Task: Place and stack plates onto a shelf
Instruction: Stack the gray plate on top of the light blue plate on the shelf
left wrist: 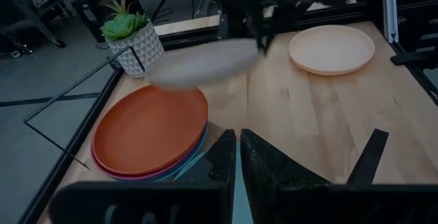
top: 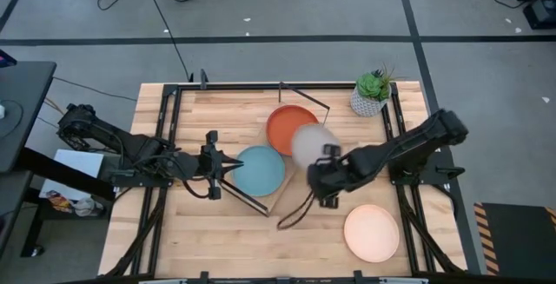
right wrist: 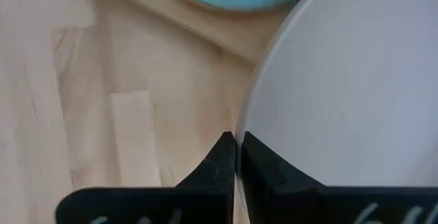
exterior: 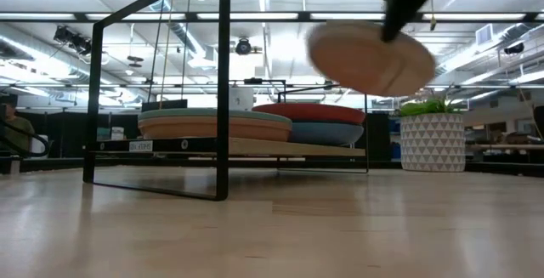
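Note:
My right gripper [top: 325,157] is shut on a pale grey plate [top: 309,145] and holds it in the air over the shelf [exterior: 255,147], beside the orange plate [top: 289,128]. That orange plate tops a stack with pink and blue plates under it [left wrist: 147,129]. A light teal plate [top: 261,169] tops a second stack on the plank. My left gripper [left wrist: 237,157] is shut and sits at the light teal plate's left rim. A cream plate [top: 372,233] lies flat on the table near the right front. My right gripper pinches the grey plate's rim [right wrist: 250,129] between its two fingers, which come from the table's near right side. The plate is lifted clear and tilted [exterior: 370,57], stretching away from the fingers toward the orange stack. Whether my left gripper touches the teal plate, I cannot tell.
A potted plant in a white patterned pot [top: 371,95] stands at the table's far right corner. The shelf lies at a slant on the table, its black wire end frames [exterior: 223,82] rising at each end. Bare wood lies along the near edge and left of the cream plate.

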You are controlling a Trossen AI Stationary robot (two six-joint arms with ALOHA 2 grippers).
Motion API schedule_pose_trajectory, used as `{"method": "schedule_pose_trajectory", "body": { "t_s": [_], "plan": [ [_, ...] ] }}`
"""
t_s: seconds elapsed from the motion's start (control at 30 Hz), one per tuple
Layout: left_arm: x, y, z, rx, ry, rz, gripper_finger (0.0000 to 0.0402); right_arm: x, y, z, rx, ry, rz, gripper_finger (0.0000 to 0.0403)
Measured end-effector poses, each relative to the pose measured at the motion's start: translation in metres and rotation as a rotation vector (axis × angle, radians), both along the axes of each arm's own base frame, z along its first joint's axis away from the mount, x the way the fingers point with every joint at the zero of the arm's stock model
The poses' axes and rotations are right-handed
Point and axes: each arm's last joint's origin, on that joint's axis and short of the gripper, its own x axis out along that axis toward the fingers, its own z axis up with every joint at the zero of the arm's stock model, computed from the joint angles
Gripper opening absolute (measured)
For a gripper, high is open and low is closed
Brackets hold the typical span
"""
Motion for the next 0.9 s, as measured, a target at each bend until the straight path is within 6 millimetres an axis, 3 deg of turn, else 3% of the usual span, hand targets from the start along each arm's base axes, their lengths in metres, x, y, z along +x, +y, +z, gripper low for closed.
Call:
{"method": "schedule_pose_trajectory", "body": {
  "t_s": [0.17, 0.3, 0.53, 0.9],
  "plan": [
    [-0.001, 0.0, 0.002, 0.038, -0.006, -0.014, 0.0029, 0.043, 0.017, -0.011, -0.166, 0.107, 0.433, 0.0014],
    [-0.006, -0.002, 0.023, 0.034, -0.077, -0.043, 0.0029, 0.071, 0.021, -0.02, -0.274, 0.147, 0.665, 0.0015],
    [-0.017, -0.007, 0.05, -0.014, -0.177, -0.111, 0.0029, 0.107, 0.001, -0.034, -0.232, 0.153, 0.793, 0.0018],
    [-0.019, -0.007, 0.046, -0.026, -0.137, -0.105, 0.0029, 0.129, -0.02, -0.063, -0.145, 0.166, 0.853, 0.0026]
  ]
}}
